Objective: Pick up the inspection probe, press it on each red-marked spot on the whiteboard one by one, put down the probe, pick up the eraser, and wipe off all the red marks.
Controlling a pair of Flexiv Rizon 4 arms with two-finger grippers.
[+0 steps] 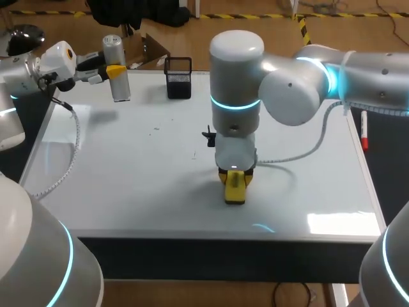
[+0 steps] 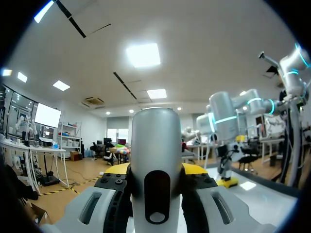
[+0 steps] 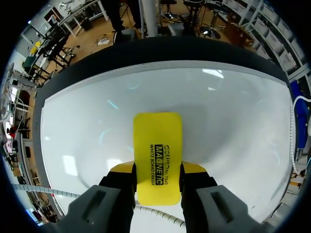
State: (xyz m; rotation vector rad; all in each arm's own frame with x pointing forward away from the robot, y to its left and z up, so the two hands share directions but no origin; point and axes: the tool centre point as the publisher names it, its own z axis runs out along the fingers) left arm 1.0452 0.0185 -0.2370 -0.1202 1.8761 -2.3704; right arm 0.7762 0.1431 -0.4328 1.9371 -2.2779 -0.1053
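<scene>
Eraser (image 1: 235, 187): pinched between right fingers (image 3: 121, 169), appears in contact with whiteboard (image 1: 140, 173) at 6 o'clock, evidently for wiping | probe (image 1: 117, 67): upright, clamped by left fingers (image 2: 116, 170) at 10 o'clock corner, likely parked clear of wiping path | red marks: none discernible.

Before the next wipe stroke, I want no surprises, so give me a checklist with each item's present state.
1. The right hand shut on the eraser: ok.
2. The eraser flat against the whiteboard: cannot tell.
3. Red marks on the whiteboard: none seen, ok.
4. The probe put down: not ok, the left hand holds it upright at the far left corner.
5. The left hand clear of the eraser: ok, far apart.
6. The marker pen at the right edge, out of the way: ok.
</scene>
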